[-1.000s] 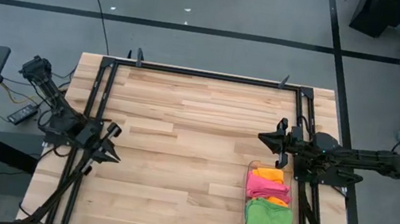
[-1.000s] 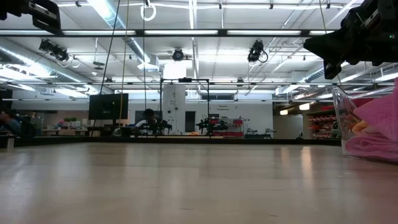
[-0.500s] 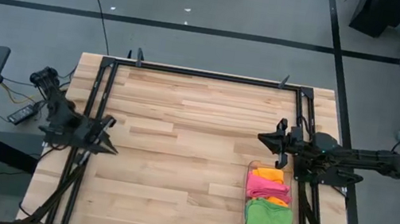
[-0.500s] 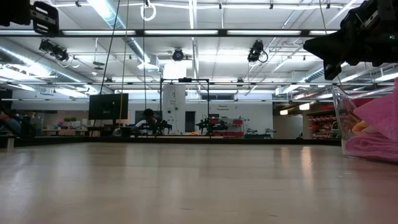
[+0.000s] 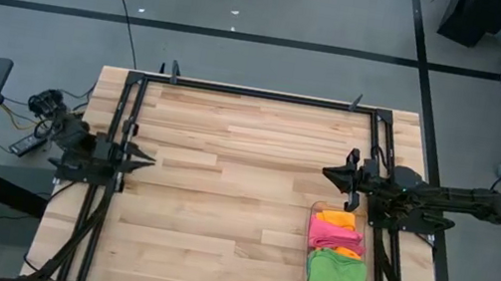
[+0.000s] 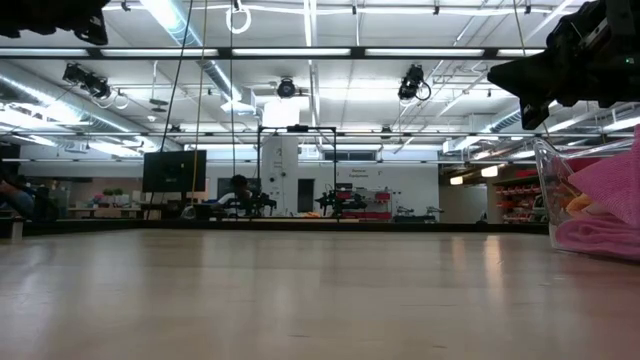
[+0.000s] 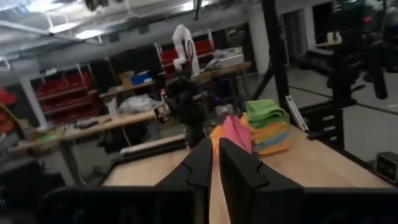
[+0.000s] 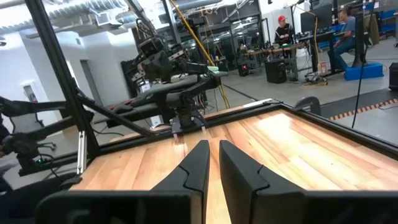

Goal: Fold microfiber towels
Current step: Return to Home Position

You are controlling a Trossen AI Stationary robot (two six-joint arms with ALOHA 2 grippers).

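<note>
The microfiber towels (image 5: 336, 247), pink, orange and green, lie folded in a stack inside a clear plastic bin (image 5: 309, 233) at the table's right side. The stack also shows in the left wrist view (image 7: 264, 123) and the bin at the right of the low view (image 6: 590, 205). My left gripper (image 5: 147, 156) hangs shut over the table's left edge, pointing level toward the right. My right gripper (image 5: 328, 172) hangs shut just beyond the bin's far end, pointing level toward the left. Neither holds anything.
Bare wooden tabletop (image 5: 234, 178) stretches between the two grippers. A black metal frame (image 5: 258, 92) runs round the table's edges. People and workbenches show in the room beyond (image 8: 283, 28).
My left gripper has risen and gone toward the table's far edge along the left side. It has swung sideways from a slant toward the near edge to straight right and rolled a little. It has stayed shut. The towels have kept still.
</note>
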